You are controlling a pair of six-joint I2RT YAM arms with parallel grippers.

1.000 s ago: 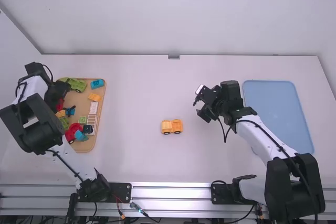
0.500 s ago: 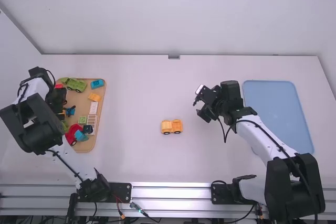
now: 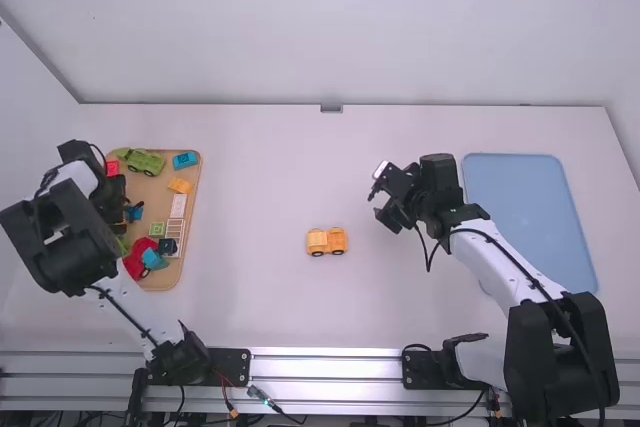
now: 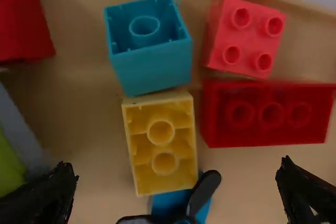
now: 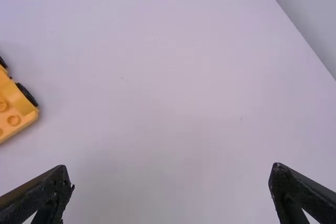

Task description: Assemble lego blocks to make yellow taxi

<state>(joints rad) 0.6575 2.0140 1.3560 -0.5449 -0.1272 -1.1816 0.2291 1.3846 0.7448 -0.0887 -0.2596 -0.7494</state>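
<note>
The fingers of the left gripper (image 3: 116, 209) are spread wide, and nothing is held between them. A yellow block (image 4: 160, 142) is seen just beyond the gap, its hollow underside turned up and two round tubes exposed; its long axis is set across the line between the fingertips. It is met at one short end by a teal block (image 4: 149, 61), also hollow side up, and a long red block (image 4: 268, 114) is placed just beside it. A square red block (image 4: 245, 38) is seen with four smooth round studs. All are carried by a shallow tan tray (image 3: 160, 187).

The fingers of the right gripper (image 3: 381, 203) are also held wide apart, with nothing gripped. On the desk (image 3: 260, 167), between the arms, a wheeled yellow-and-orange piece (image 3: 327, 241) is stood upright, its long axis laid left to right; its black wheels and glossy plastic are shown. The left arm is bent over the tray, while the right is angled inward, past the blue tray (image 3: 530, 207).
</note>
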